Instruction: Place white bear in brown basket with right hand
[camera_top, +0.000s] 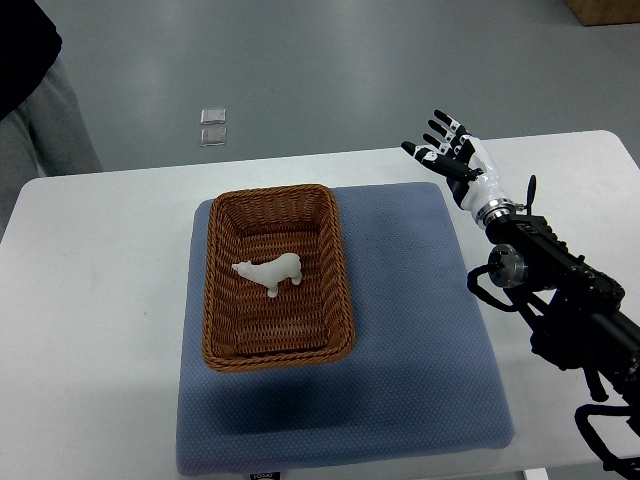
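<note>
While white bear (271, 272) lies in brown basket (222, 290) | right hand (447, 150) raised, fingers spread, empty

- The right arm (560, 290) runs out of the picture at its right edge and lower right corner, so its upper part is cut off.
- A person (35, 90) at the table's far left corner is cut by the top and left edges; only dark and grey clothing shows.
- A brown box (605, 10) is clipped by the top right corner.
- Two small clear items (212, 125) on the floor beyond the table's far edge are too small to identify.
- A dark label (263, 476) at the blue mat's near edge is cut off and unreadable.
</note>
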